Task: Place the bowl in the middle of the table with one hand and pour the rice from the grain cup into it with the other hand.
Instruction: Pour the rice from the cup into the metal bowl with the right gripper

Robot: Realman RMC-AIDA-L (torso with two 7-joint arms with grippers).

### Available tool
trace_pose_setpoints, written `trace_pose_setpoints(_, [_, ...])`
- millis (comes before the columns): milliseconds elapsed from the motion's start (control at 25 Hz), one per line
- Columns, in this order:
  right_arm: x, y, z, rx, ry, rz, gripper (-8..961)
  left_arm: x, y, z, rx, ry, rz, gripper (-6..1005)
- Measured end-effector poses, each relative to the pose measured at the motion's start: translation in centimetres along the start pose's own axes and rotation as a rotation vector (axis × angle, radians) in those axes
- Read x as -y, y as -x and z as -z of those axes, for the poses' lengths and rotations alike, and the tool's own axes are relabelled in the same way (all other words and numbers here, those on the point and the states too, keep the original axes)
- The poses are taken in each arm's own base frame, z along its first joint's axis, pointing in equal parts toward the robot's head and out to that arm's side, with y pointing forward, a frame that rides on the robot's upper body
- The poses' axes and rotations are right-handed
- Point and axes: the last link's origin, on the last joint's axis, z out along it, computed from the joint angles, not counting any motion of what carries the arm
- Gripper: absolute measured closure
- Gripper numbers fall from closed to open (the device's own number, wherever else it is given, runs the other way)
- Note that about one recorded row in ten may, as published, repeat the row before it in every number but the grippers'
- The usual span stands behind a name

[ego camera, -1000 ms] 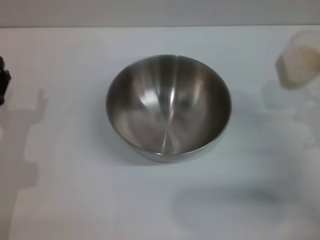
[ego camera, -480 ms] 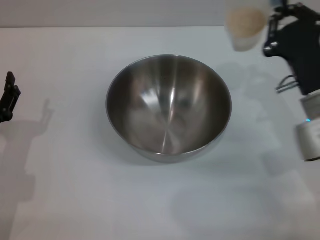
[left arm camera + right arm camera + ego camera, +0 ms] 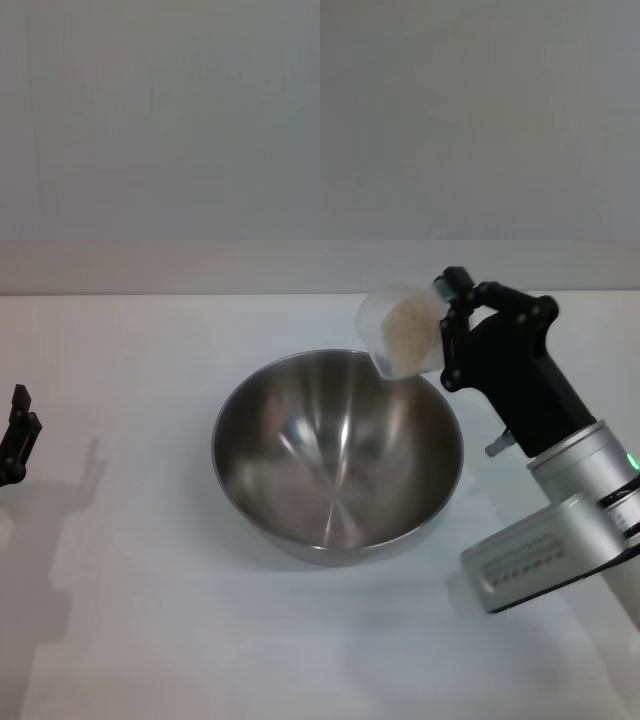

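Note:
The big steel bowl (image 3: 337, 455) stands in the middle of the white table (image 3: 150, 640), and its inside looks bare. Above its far right rim hangs the clear grain cup (image 3: 402, 330), tipped toward the bowl and holding pale rice (image 3: 405, 328). My right gripper (image 3: 447, 325) is shut on the grain cup from the right side. Only the dark tip of my left gripper (image 3: 16, 435) shows at the table's left edge, away from the bowl. Both wrist views are plain grey and show nothing.
My right arm's silver body (image 3: 560, 540) reaches in over the table's right side. Shadows lie on the table at the left and front.
My right gripper has carried the grain cup leftward and slightly up, from the far right to above the bowl's rim, and tipped it. The left gripper stays at the left edge.

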Motion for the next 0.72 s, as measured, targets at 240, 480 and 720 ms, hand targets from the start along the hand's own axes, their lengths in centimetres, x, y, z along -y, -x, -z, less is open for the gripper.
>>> trace_pose_setpoints(240, [-0.4,1.0,-0.1,0.026,0.004,0.17,936,0.0,0.0,0.0,0.001,0.0,0.001,186])
trace_pose_setpoints(480, [-1.2,2.1,-0.1,0.063,0.033,0.343,936,-0.1,0.0,0.0,0.002,0.003,0.002,186])
trace_pose_setpoints(720, [-1.5,2.6,-0.1,0.104,0.04,0.422,936,-0.2,0.1,0.1,0.004,0.01,0.006,186])
